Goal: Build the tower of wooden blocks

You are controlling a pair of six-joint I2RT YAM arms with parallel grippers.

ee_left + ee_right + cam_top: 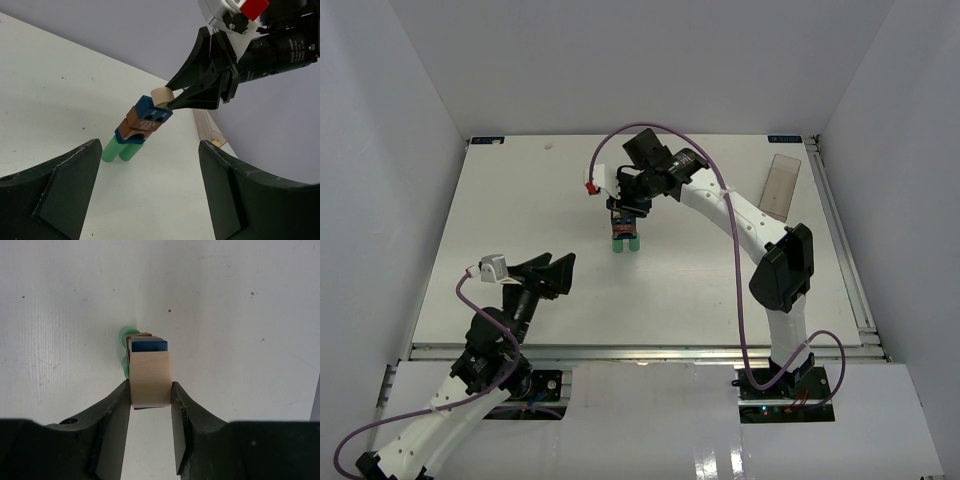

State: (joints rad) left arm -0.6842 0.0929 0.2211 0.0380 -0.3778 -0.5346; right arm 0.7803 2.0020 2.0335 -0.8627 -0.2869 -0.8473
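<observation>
While the left gripper [556, 272] sits wide open with nothing in it over the near left of the table [520, 200], all the action is at the middle, where the wood block tower [625, 235] stands on two green cylinders [120, 150] set side by side. Up it goes: a blue piece [129, 136] across the cylinders, two brown blocks stacked on that, another blue piece [152, 112] above. And right at the summit is the tan piece [150, 377], pinched between the fingers [116, 415] of the right gripper [168, 99], jaws narrowed onto its two flat sides. Whether it touches the top blue piece or hangs just above it, I can't tell from here. These are small wooden blocks, so I judge them light, stiff and hard, with smooth faces that could slide on one another. Nothing here will crush, but the stack is narrow on its two-cylinder base and looks easy to knock. The hold looks sensible: across the flat sides, leaving the underside free to seat. A gentle release and a straight lift away is what this calls for, I'd say, since any sideways drag could topple the lot. Over at the far right, a clear plastic box [782, 186] lies well apart from it all.
</observation>
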